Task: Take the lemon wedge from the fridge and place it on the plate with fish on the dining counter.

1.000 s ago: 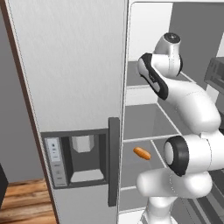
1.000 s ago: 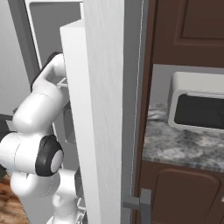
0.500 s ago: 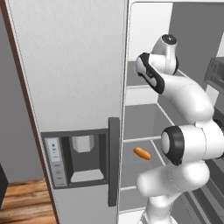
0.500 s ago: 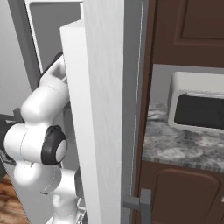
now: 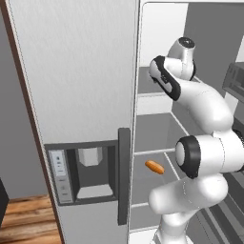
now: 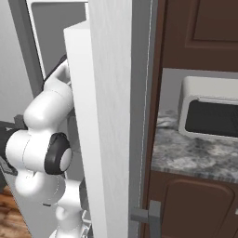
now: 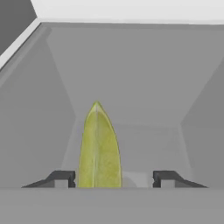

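Yellow-green and pointed, the lemon wedge [image 7: 99, 146] stands on a grey shelf inside the fridge [image 5: 76, 95], seen edge-on in the hand view. It sits between the two dark fingertips [image 7: 61, 178] of the gripper [image 7: 113, 179], close against the left one and with a clear gap to the right one. The jaws stand apart around the wedge and are not clamped on it; whether the left tip already touches it I cannot tell.

The step in hand looks like the grasp itself: the arm reaches deep into the open upper compartment, as the left base view shows, and the hand is lined up on the wedge. By my judgement the next move calls for closing squarely on the thin slice without tipping it, perhaps with a small shift to centre it between the tips, then lifting straight back out past the shelf edge and the door [image 6: 111, 116].

Much is hidden. In the left base view the hand is lost behind the arm's own upper link, so the wedge and shelf contact cannot be checked from there. In the right base view the open door covers nearly all of the fridge interior. The bottom of the wedge is cut off in the hand view, so how it rests on the shelf is unclear. An orange oblong food [image 5: 154, 167] lies on a lower shelf, well apart from the hand.
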You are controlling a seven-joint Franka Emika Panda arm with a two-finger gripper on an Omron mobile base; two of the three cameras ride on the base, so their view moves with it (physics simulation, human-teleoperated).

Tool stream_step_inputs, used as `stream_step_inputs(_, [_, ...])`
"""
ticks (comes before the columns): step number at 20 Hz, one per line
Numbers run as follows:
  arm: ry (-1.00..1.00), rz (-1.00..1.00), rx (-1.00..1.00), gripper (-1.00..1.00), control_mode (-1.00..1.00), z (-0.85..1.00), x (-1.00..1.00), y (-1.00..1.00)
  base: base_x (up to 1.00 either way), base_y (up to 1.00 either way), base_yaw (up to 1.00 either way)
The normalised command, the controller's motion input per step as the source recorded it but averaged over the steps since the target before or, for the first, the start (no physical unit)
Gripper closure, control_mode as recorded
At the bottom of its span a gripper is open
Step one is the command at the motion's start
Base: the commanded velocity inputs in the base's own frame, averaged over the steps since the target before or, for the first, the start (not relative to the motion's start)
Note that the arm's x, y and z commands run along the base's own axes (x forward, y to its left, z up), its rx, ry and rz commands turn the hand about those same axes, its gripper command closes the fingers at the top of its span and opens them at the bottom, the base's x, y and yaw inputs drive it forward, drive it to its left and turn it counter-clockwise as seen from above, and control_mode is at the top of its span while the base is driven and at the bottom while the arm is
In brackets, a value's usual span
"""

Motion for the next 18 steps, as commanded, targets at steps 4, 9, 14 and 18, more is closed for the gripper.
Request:
stream_step_inputs(4, [0.00, 0.00, 0.00, 1.00, -1.00, 0.00, 0.00, 0.00, 0.00, 0.00, 0.00])
stream_step_inputs(9, [0.00, 0.00, 0.00, 1.00, -1.00, 0.00, 0.02, 0.00, 0.00, 0.00, 0.00])
stream_step_inputs(14, [-0.14, 0.00, 0.00, 1.00, -1.00, 0.07, -0.66, 0.02, 0.00, 0.00, 0.00])
stream_step_inputs(18, [-0.10, 0.00, 0.02, 1.00, -1.00, 0.25, -1.00, 0.10, 0.00, 0.00, 0.00])
